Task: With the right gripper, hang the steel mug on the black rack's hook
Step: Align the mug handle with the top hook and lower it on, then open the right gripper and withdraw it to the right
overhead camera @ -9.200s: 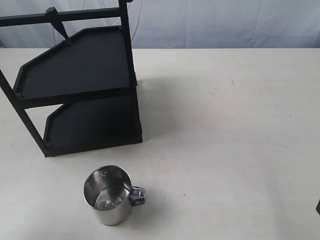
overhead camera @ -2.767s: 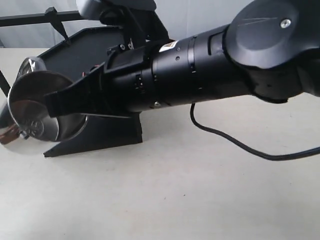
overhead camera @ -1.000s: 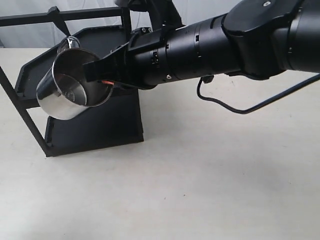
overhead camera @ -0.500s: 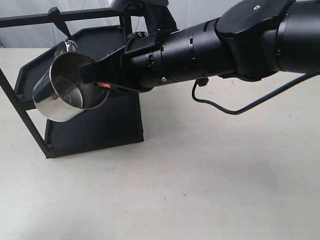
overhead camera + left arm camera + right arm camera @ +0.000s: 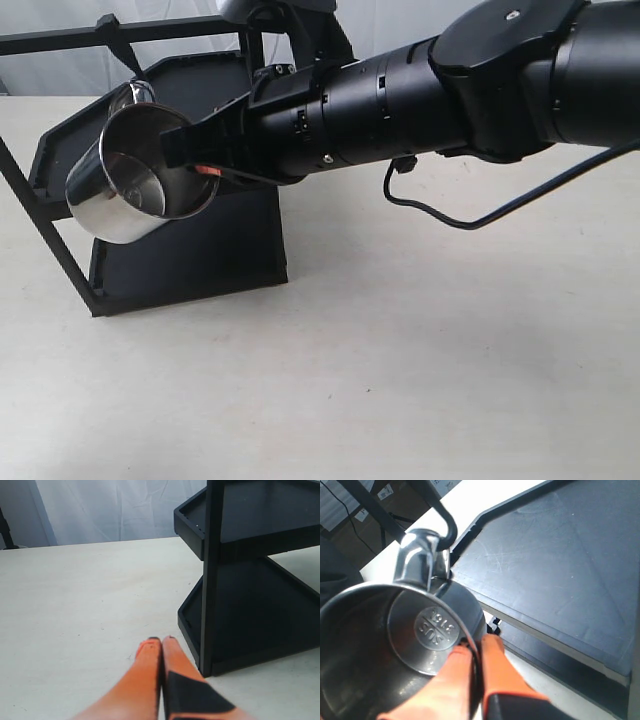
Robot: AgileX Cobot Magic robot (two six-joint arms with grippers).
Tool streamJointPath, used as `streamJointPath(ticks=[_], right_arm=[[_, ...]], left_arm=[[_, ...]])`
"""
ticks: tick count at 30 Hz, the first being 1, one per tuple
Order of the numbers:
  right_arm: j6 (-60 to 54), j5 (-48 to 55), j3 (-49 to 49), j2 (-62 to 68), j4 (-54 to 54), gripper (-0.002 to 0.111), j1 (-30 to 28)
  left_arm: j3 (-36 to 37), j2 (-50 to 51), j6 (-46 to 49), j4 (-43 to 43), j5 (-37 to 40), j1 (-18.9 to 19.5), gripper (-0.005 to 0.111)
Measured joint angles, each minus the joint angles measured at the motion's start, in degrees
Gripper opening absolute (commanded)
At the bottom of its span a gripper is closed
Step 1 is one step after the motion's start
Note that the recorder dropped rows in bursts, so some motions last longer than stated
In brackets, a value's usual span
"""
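The steel mug (image 5: 125,185) is held tilted in the air in front of the black rack (image 5: 190,130), its mouth toward the camera. My right gripper (image 5: 205,168) is shut on the mug's rim, one orange finger inside and one outside the wall (image 5: 479,647). The mug's looped handle (image 5: 138,92) sits at the tip of the hook (image 5: 118,48) that slants down from the top crossbar. In the right wrist view the hook (image 5: 442,517) curves down into the handle (image 5: 422,555) of the mug (image 5: 385,655). My left gripper (image 5: 161,640) is shut and empty, low over the table beside the rack's leg (image 5: 210,580).
The rack's two shelves (image 5: 160,125) and slanted legs (image 5: 45,230) stand at the back left of the pale table (image 5: 420,350). The right arm's thick black body (image 5: 450,95) and its cable (image 5: 500,215) span the upper middle. A white curtain hangs behind.
Over the last second the mug has shifted slightly left and down against the hook; in the last half second nothing has moved. Earlier the mug stood on the table.
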Motion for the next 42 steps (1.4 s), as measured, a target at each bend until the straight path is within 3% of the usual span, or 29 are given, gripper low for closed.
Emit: streamJointPath(ticks=[6,27,32,34,37,42], right_arm=[[0.10,0.13,0.00,0.23,-0.69,0.029,-0.20],[0.62,0.13,0.00,-2.72,-3.98,0.029,-0.20],[8.20,0.62,0.00,-7.35,-15.31,0.029,-0.20],[12.75,1.38,0.00,-9.17,-21.63,0.021,-0.20],[21.43,4.27,0.00,-12.66,-32.87,-0.001,-0.20],[38.43,9.12,1.30,-18.66,-52.79,-0.001,-0.20]], left_arm=[[0.00,0.00,0.00,0.00,0.00,0.00,0.000],[0.00,0.00,0.00,0.00,0.00,0.00,0.000],[0.00,0.00,0.00,0.00,0.00,0.00,0.000],[0.00,0.00,0.00,0.00,0.00,0.00,0.000],[0.00,0.00,0.00,0.00,0.00,0.00,0.000],[0.00,0.00,0.00,0.00,0.00,0.00,0.000]])
